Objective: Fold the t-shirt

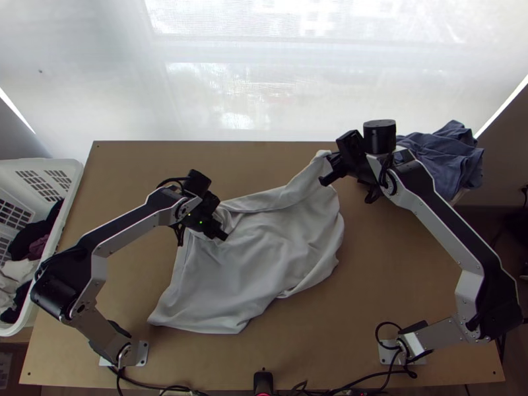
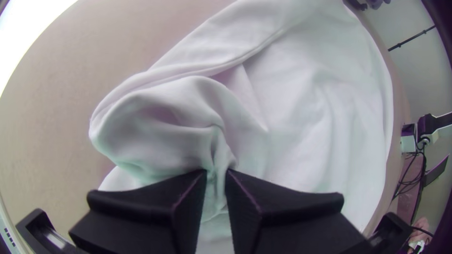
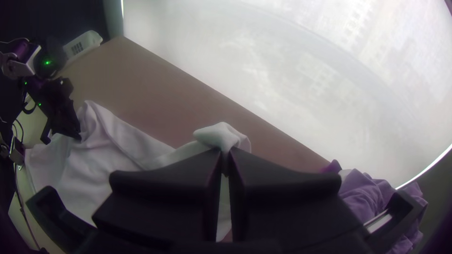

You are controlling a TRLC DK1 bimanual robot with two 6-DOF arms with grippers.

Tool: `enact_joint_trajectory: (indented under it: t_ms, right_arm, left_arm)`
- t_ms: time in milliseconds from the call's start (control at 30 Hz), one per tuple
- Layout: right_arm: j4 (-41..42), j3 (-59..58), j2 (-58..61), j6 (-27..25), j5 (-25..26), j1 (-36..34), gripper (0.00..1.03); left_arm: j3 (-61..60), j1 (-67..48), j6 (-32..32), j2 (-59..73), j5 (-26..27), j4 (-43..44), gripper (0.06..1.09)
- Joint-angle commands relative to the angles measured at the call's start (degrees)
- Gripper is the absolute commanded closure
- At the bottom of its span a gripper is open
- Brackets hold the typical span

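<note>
Well, my left gripper (image 1: 220, 232): closed on a bunched fold of the pale t-shirt (image 1: 257, 264), near its far left part.
My right gripper (image 1: 325, 169): fingers pressed together on the shirt's far right end, well apart from my left.
Shirt: spread unevenly across the middle of the wooden table (image 1: 383, 284), rumpled, its near edge slanting.
Blue cloth (image 1: 439, 158): heaped by the far right corner.
White basket (image 1: 49, 165): beside the table's left edge, clothes inside.
</note>
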Motion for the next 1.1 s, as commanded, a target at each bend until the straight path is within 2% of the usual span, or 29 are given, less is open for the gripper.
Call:
enact_joint_trajectory:
  t_ms: [0, 267, 567, 1067]
  right_arm:
    - [0.0, -0.91, -0.49, 0.04, 0.0, -0.05, 1.0]
    - [0.0, -0.47, -0.84, -0.05, 0.09, -0.14, 1.0]
    - [-1.14, 3.66, -5.33, -0.84, 0.09, -1.99, 1.0]
    - [-13.09, 18.34, -15.7, -0.84, 1.14, -4.45, 1.0]
  left_arm:
    - [0.56, 0.58, 0.22, 0.38, 0.09, -0.22, 1.02]
    - [4.25, 2.42, 0.57, -3.22, 0.0, -3.29, 1.03]
    - [11.64, 8.14, 1.71, -13.33, -0.18, -8.48, 1.05]
    - [28.16, 14.47, 5.67, -27.04, -7.83, -13.05, 1.05]
